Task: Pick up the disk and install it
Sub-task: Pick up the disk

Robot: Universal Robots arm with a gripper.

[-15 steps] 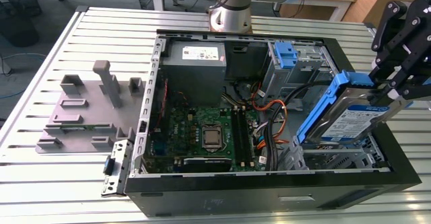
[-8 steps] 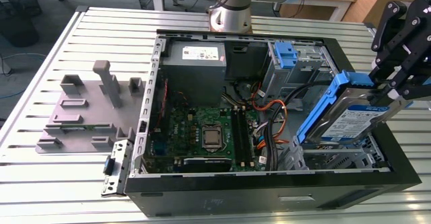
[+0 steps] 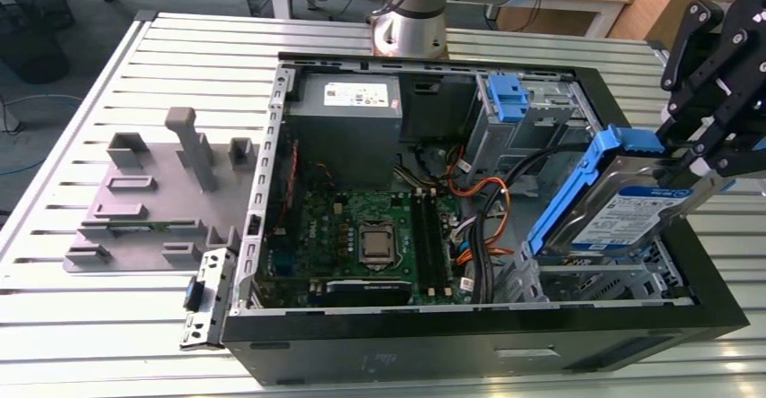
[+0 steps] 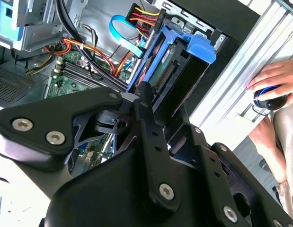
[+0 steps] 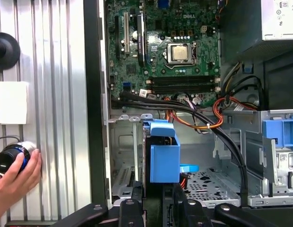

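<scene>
Disk hangs tilted over the drive bay of the open case, its upper end clamped in the gripper. Probably dense, rigid and shock-sensitive (metal faces slick); the blue caddy rails look the safest hold.
</scene>
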